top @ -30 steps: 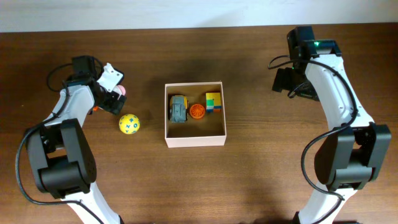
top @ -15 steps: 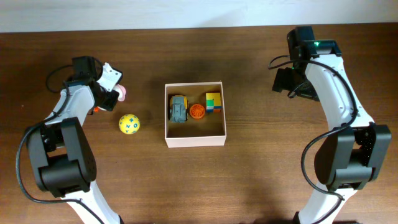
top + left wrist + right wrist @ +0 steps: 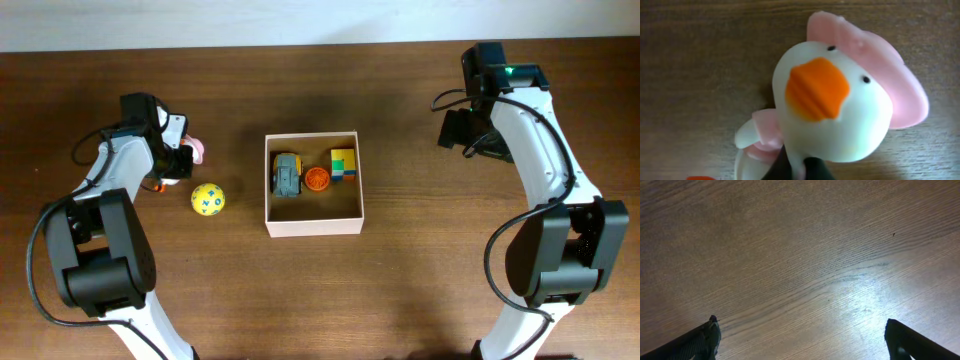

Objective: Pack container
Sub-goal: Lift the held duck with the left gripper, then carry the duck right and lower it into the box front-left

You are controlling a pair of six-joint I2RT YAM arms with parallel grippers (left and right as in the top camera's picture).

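Observation:
The container point(image 3: 314, 227), a shallow square box, white outside and tan inside, sits mid-table holding a grey toy car point(image 3: 288, 175), an orange round toy point(image 3: 317, 179) and a yellow-green-blue block point(image 3: 343, 163). Left of it, my left gripper point(image 3: 180, 160) is shut on a white toy duck point(image 3: 197, 150) with an orange beak and a pink hat. In the left wrist view the duck point(image 3: 835, 100) fills the picture, with my left gripper point(image 3: 802, 169) pinching its lower body. My right gripper point(image 3: 456, 130) hangs open over bare wood at the far right; in its wrist view the right gripper point(image 3: 802, 340) holds nothing.
A yellow ball point(image 3: 208, 199) with blue marks lies on the table between the duck and the container. A small orange piece point(image 3: 700, 177) shows at the bottom left edge of the left wrist view. Brown wooden table point(image 3: 400, 290) all around.
My left gripper has closed on the duck and drawn a little toward the table's front. The right arm has not moved.

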